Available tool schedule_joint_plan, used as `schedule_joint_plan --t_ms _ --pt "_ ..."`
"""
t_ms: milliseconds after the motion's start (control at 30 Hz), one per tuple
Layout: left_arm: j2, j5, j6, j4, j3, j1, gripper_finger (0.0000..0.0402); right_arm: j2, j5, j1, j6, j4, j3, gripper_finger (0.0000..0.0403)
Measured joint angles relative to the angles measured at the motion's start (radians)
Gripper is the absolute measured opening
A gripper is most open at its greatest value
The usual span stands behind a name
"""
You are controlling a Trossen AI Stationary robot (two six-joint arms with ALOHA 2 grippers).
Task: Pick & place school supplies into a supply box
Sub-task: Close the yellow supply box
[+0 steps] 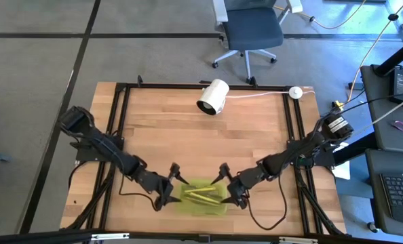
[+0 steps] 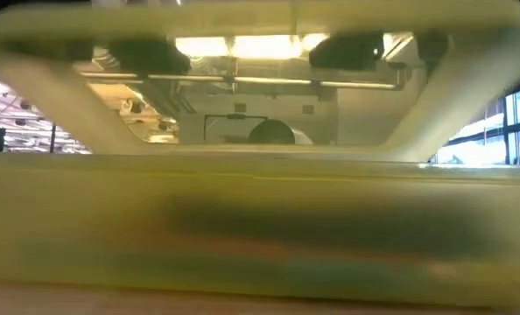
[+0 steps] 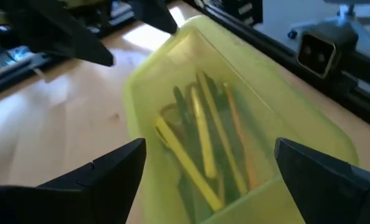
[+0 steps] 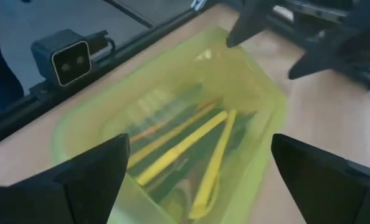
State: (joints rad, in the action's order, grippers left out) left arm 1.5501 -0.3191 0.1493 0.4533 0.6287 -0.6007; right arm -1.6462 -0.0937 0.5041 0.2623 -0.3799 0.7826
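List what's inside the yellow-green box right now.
In the box lie pens and pencils, yellow, orange and dark. Whatever lies beneath the pile is covered. Both open grippers, left and right, flank the box ends.

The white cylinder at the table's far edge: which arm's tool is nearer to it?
Right, narrowly. The cylinder lies far from both; right tool and left tool flank the box.
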Motion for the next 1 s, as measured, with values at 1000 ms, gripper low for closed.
schedule_joint_plan --t_ms 1000 --pt "0.177 0.031 -0.242 -0.039 0.104 0.008 0.0348 -0.07 0.036 0.024 -0.288 -0.022 0.0 0.0393"
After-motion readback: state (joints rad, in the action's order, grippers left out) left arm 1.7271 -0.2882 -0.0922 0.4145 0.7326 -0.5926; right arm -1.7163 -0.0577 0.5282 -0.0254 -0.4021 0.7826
